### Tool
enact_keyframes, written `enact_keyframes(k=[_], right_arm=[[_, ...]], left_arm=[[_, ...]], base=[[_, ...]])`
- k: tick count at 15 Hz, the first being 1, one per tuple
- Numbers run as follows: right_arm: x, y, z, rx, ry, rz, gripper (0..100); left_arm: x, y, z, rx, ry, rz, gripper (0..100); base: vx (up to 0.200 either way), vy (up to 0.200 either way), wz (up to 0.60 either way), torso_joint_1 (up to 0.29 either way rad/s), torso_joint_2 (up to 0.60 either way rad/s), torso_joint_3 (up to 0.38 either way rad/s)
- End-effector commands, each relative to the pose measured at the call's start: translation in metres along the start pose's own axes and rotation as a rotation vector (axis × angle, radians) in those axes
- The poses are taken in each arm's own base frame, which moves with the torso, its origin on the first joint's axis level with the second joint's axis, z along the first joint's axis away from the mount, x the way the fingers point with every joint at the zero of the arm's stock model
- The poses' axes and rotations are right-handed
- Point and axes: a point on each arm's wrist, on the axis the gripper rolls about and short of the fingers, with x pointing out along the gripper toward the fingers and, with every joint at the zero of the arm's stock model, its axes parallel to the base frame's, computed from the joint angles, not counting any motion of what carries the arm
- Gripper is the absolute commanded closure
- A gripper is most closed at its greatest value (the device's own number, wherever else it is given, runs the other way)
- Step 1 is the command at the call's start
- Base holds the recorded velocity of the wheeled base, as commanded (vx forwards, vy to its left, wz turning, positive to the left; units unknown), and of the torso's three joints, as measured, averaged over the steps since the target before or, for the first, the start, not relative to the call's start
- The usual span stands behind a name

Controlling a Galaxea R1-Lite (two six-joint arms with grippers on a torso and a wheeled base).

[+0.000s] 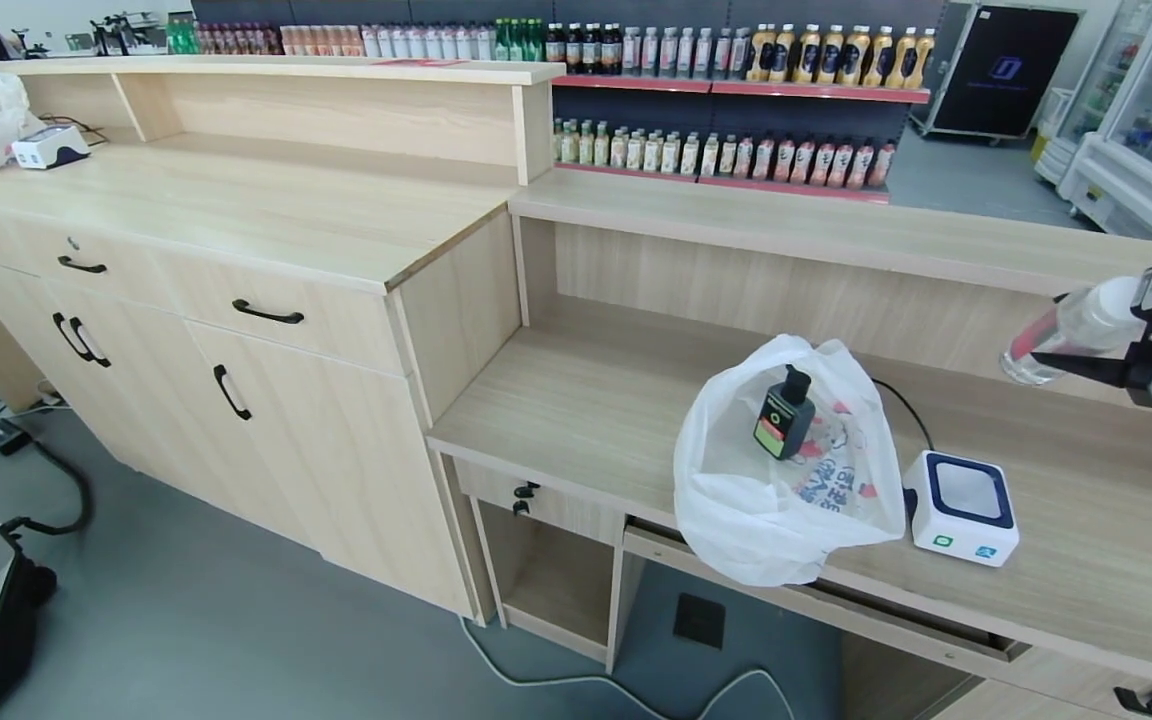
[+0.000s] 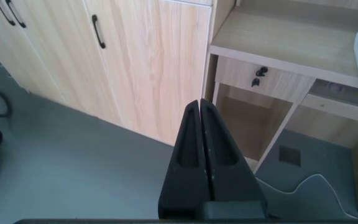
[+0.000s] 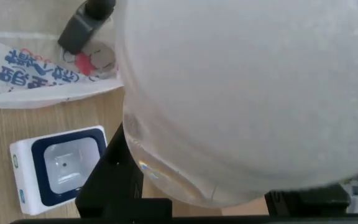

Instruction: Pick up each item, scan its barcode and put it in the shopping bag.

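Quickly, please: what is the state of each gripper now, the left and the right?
Left gripper: shut, holding nothing.
Right gripper: shut on the clear bottle.

Your left end effector (image 2: 199, 106) hangs low and points down to the floor. Its two black fingers (image 2: 188, 149) are pressed flat one against the other, and there is nothing between them. Your right end effector (image 1: 1061, 338) is held high on the robot's right side, above the surface. Its fingers are closed around a clear bottle (image 1: 1086, 318), and the bottle lies tilted in the grasp.
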Motion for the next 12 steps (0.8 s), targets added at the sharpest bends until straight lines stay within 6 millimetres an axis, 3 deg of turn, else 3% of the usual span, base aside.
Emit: enact_keyframes(k=[1, 5, 12], right_arm=[[-0.001, 0.012, -0.016, 0.009, 0.024, 0.023, 100], [-0.001, 0.026, -0.032, -0.041, 0.027, 0.054, 100], [-0.001, 0.049, -0.04, -0.182, 0.003, 0.104, 100]], left_arm=[[0.0, 0.0, 0.0, 0.0, 0.0, 0.0, 100], [0.0, 0.0, 0.0, 0.0, 0.0, 0.002, 100], [0.0, 0.0, 0.0, 0.0, 0.0, 0.002, 100]], base=[[0.0, 0.0, 0.0, 0.0, 0.0, 0.0], [0.0, 0.0, 0.0, 0.0, 0.0, 0.0], [0.0, 0.0, 0.0, 0.0, 0.0, 0.0]])
